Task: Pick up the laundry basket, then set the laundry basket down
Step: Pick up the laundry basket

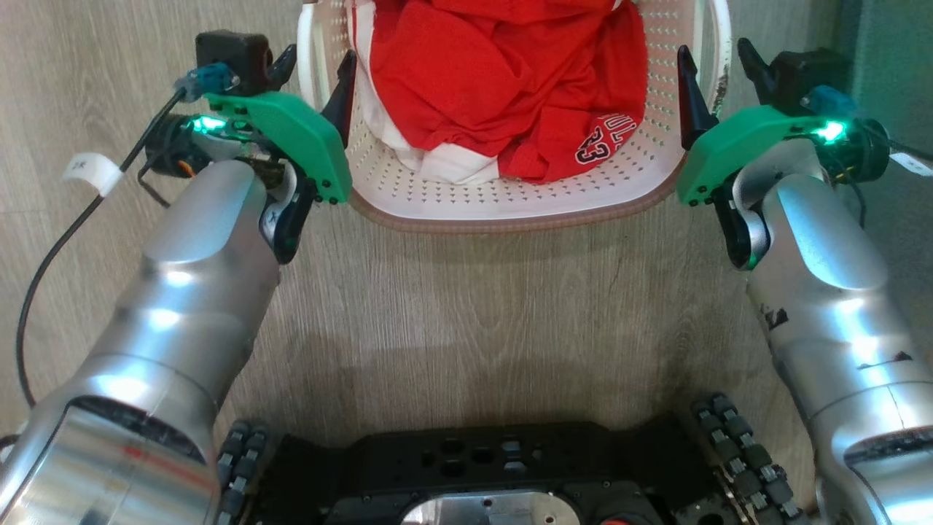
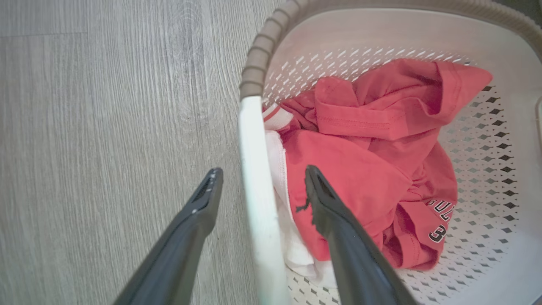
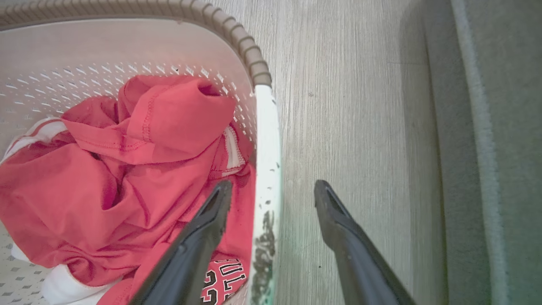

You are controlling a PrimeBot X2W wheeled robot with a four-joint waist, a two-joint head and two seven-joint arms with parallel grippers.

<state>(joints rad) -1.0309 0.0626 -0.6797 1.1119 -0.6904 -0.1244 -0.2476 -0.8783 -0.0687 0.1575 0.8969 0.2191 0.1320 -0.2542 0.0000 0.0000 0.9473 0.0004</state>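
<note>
The laundry basket point(image 1: 510, 216) sits on the wood floor at the top centre of the head view, cream and perforated with a brown rim, holding red clothing point(image 1: 503, 80). My left gripper point(image 1: 312, 76) is open astride the basket's white left handle point(image 2: 254, 169), one finger outside and one inside over the clothing point(image 2: 372, 169). At the opposite side, my right gripper point(image 1: 721, 76) is open in the same way around the right handle point(image 3: 266, 140), whose lower part is scuffed dark. In both wrist views a gap shows between the fingers and the handle. The brown rim point(image 2: 262, 55) point(image 3: 241, 38) curves away ahead.
My dark wheeled base point(image 1: 496, 467) lies at the bottom of the head view. A black cable point(image 1: 65, 233) runs from my left gripper back along the left arm. A grey-green upholstered piece, like a sofa, runs close along the right of the basket.
</note>
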